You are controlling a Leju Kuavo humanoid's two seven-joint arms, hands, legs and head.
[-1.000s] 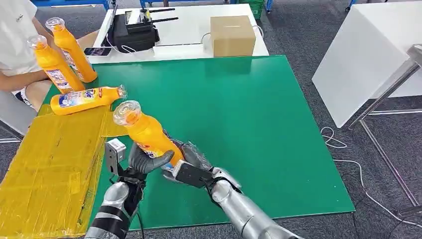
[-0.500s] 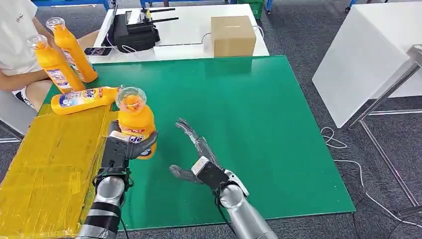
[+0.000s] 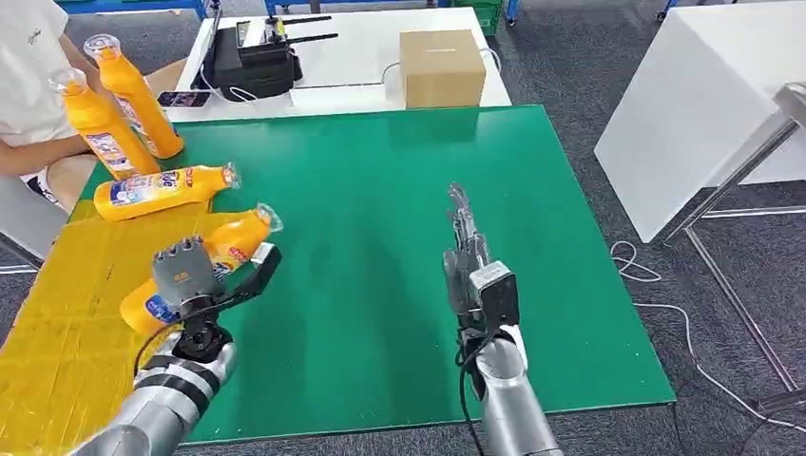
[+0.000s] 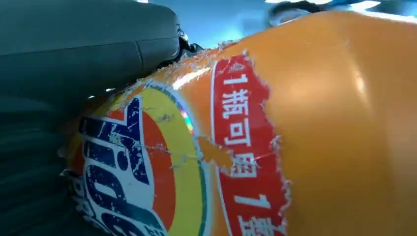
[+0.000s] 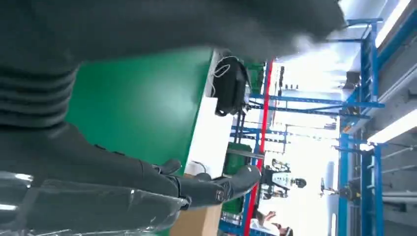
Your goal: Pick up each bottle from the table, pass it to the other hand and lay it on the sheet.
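Left hand grips a bottle, fingers wrapped round its body, tilted low over the yellow sheet; cap end points past the fingertips toward the green mat. Right hand holds nothing, fingers straight and apart. One bottle lies beyond the fingers at the sheet's far edge. Two more bottles stand next to a seated person. Judgement: handover done, laying down left; the other two are not yet handled.

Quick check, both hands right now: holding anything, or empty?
Left hand: holds an orange bottle, tilted over the yellow sheet.
Right hand: open, fingers straight, empty.
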